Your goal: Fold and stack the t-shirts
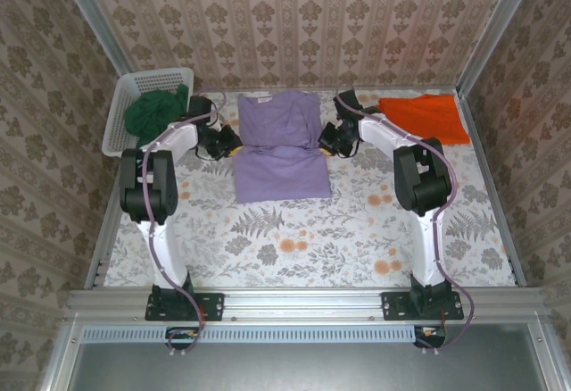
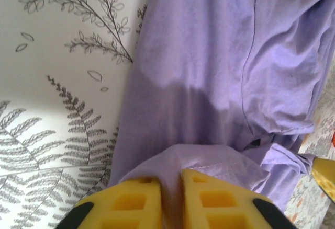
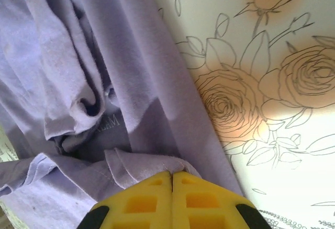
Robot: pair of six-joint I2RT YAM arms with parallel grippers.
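Observation:
The lilac t-shirt [image 1: 281,145] lies flat in the middle of the table, with a fold line across it at the height of both grippers. My left gripper [image 1: 230,141] is at its left edge. In the left wrist view its yellow fingers [image 2: 131,203] stand slightly apart, and a fold of the lilac cloth [image 2: 209,72] lies in the gap of the left gripper [image 2: 171,179]. My right gripper [image 1: 328,138] is at the shirt's right edge. In the right wrist view the right gripper [image 3: 172,175] is shut on a stitched hem of the lilac cloth [image 3: 78,56].
An orange t-shirt [image 1: 426,114] lies folded at the back right of the table. A dark green t-shirt [image 1: 156,112] is bunched in the white lattice basket [image 1: 161,77] at the back left. The patterned tablecloth [image 1: 303,239] in front of the shirt is bare.

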